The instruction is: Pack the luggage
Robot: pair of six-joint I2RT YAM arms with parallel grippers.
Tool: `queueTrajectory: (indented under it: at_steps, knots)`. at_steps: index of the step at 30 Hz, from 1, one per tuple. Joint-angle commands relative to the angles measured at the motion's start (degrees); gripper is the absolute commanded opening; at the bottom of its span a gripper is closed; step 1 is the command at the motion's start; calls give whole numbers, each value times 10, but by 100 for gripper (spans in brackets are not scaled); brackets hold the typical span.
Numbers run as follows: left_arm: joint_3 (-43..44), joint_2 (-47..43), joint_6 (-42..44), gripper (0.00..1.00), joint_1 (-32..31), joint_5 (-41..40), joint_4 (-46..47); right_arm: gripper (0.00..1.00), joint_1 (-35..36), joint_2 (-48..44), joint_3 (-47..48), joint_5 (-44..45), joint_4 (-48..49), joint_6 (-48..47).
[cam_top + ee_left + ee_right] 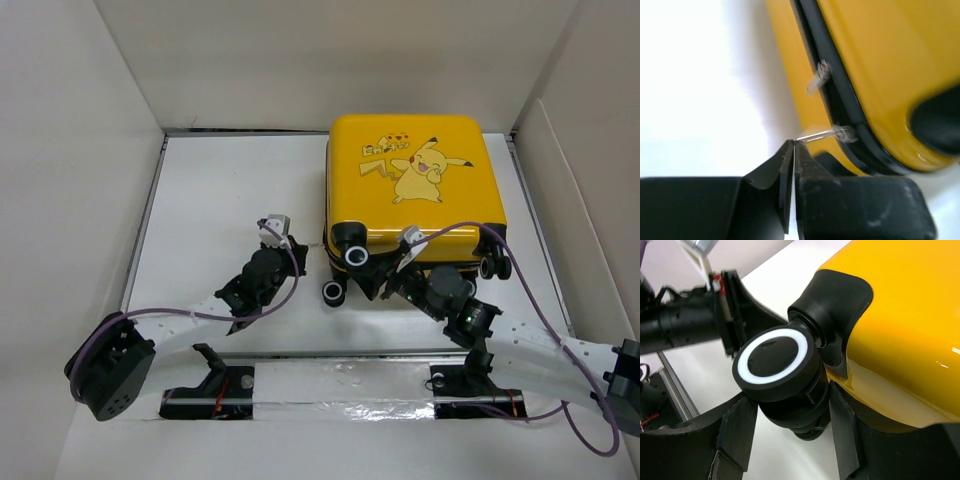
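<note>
The luggage [415, 185], shut and flat on the white table [230, 190], at about 1 o'clock from the table's middle in the top view. Lies with the Pikachu print [425, 170] facing up and the black wheels along its 6 o'clock edge. Runs a black zipper [835, 100] around the yellow shell, seen close in the left wrist view, with one translucent zipper pull [822, 135] drawn out sideways and a second pull [817, 80] hanging farther along the same seam.

At 6 o'clock of the case, the right end effector [790, 415], grasping a wheel [772, 357] with a white ring on its face; black fingers [737, 432] pressed against either side of the wheel pair below that ring. In the top view, sits low at the case's near left corner [385, 283].

At 9 o'clock of the case, the left end effector [792, 145], clenched, its two tips pressed together on the very end of the drawn-out zipper pull, just off the yellow side wall.

Beyond both, purple cables [540, 300] looping over the arms, and plain white panels [80, 150] standing around the table.
</note>
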Motion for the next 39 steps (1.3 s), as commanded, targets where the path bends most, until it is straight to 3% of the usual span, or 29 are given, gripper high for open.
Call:
queueTrajectory:
  at_steps: [1,5,10,17,18,19,22,25,30,34,39]
  knots:
    - [22,1,30,0,50,-61,11,0,14,-36,19,-30,42,15]
    - [67,54,36,0,102,-21,48,0,19,-21,29,-57,35,7]
    - [119,126,26,0,110,36,86,0,24,-5,37,-63,33,3]
    - [23,56,10,0,122,206,109,0,24,-5,30,-42,34,5]
    - [2,32,8,3,122,212,103,0,24,-3,32,-41,34,5]
    - [-9,20,7,17,122,219,97,0,24,-1,33,-41,33,4]
    - [-41,-17,0,32,122,267,97,0,24,4,37,-38,33,1]
    - [-49,-38,15,40,116,312,94,0,24,9,39,-39,35,2]
    - [-14,-1,47,41,91,323,78,0,24,17,43,-40,35,2]
    - [26,42,65,33,91,316,75,0,24,11,43,-36,32,2]
    - [43,75,71,33,91,294,80,0,24,2,42,-38,25,0]
